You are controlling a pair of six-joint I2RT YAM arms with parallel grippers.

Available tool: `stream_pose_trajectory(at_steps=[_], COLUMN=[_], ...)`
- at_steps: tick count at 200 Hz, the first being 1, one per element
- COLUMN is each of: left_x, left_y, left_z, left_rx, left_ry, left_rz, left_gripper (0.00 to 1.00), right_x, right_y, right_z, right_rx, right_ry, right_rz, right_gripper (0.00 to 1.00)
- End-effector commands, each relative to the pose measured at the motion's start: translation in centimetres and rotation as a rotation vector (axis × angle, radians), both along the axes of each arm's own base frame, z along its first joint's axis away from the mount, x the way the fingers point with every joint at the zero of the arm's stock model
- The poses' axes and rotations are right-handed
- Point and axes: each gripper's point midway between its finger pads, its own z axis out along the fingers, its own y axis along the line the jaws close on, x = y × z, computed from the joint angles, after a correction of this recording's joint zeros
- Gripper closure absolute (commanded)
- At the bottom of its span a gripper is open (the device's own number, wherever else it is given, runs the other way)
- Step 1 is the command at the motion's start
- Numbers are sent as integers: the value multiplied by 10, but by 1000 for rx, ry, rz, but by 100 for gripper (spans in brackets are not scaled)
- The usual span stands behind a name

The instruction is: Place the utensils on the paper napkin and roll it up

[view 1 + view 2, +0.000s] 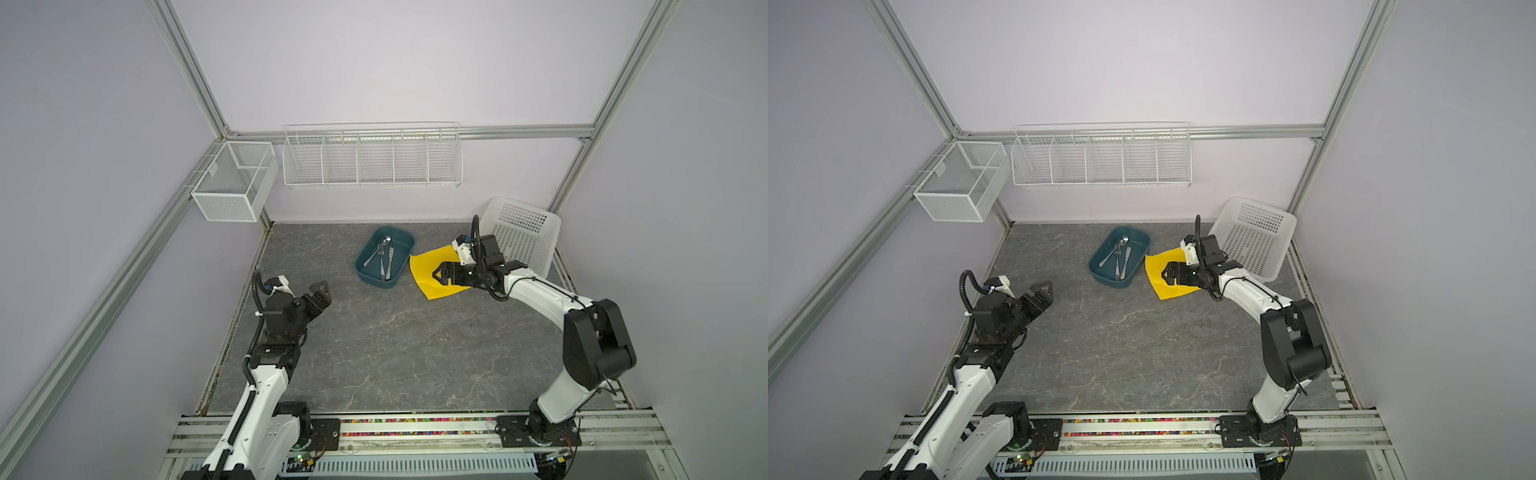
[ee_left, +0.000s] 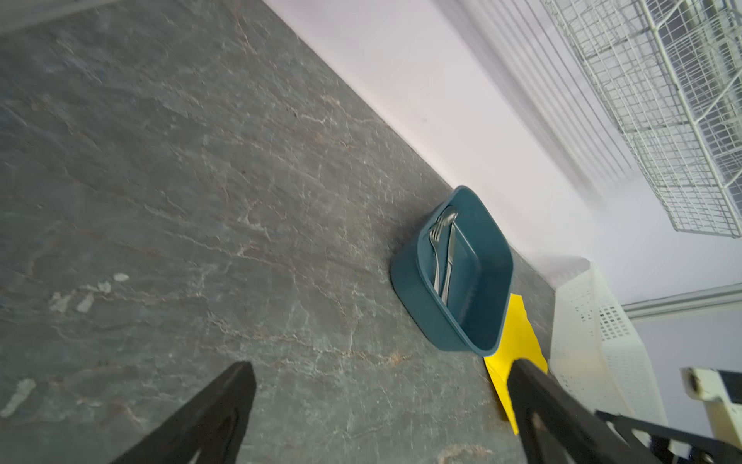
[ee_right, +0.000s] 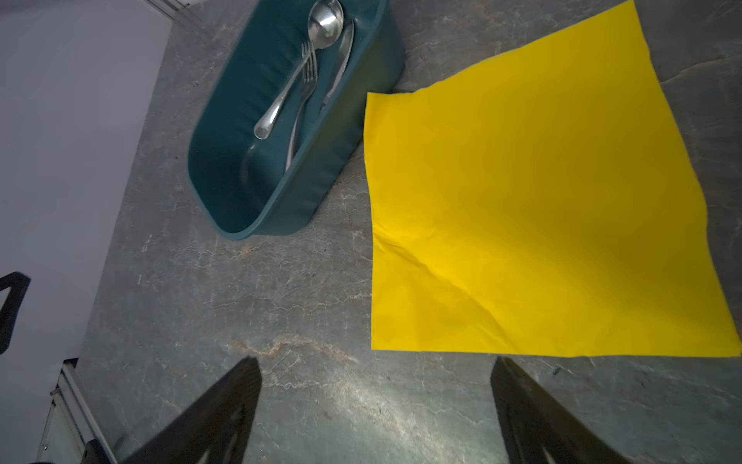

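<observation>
A spoon (image 3: pixel 325 24), a fork (image 3: pixel 307 80) and a knife (image 3: pixel 341 68), the utensils (image 1: pixel 383 257), lie together inside a dark teal tray (image 1: pixel 365 274) at the back of the table. Right of the tray, the yellow paper napkin (image 1: pixel 424 270) is spread flat with a crease near one corner. My right gripper (image 1: pixel 438 274) hovers open over the napkin in both top views; in the right wrist view the gripper (image 3: pixel 375 361) has only bare table between its fingers, just off the napkin (image 3: pixel 542 209) edge. My left gripper (image 1: pixel 324 295) is open and empty at the table's left, raised and pointing toward the tray (image 2: pixel 413 297).
A white perforated basket (image 1: pixel 523 237) leans at the back right, just behind the right arm. A white wire rack (image 1: pixel 372 160) hangs on the back wall and a mesh box (image 1: pixel 235 180) on the left wall. The grey stone tabletop (image 1: pixel 395 345) stretches toward the front rail.
</observation>
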Motion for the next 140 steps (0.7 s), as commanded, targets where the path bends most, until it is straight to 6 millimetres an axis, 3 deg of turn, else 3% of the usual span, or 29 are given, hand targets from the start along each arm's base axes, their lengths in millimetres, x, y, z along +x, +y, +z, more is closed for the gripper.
stream_pose_trajectory(at_steps=[1, 28, 53, 91, 115, 140], left_x=[-11, -15, -20, -22, -22, -22], left_y=[-9, -20, -18, -14, -16, -19], left_z=[-8, -7, -10, -11, -11, -9], left_rx=[-69, -71, -29, 11, -1, -6], left_ry=[48, 40, 80, 103, 105, 109], left_rz=[-35, -104, -111, -111, -119, -132], left_gripper=[1, 0, 0, 0, 0, 0], right_x=[1, 4, 8, 2, -13, -49], right_y=[13, 30, 35, 42, 40, 39], right_z=[-22, -49, -72, -89, -100, -111], right_rx=[-71, -143, -175, -162, -194, -234], right_ry=[47, 86, 138, 182, 219, 256], right_rz=[41, 71, 62, 97, 133, 202], right_gripper=[4, 3, 3, 2, 2, 2])
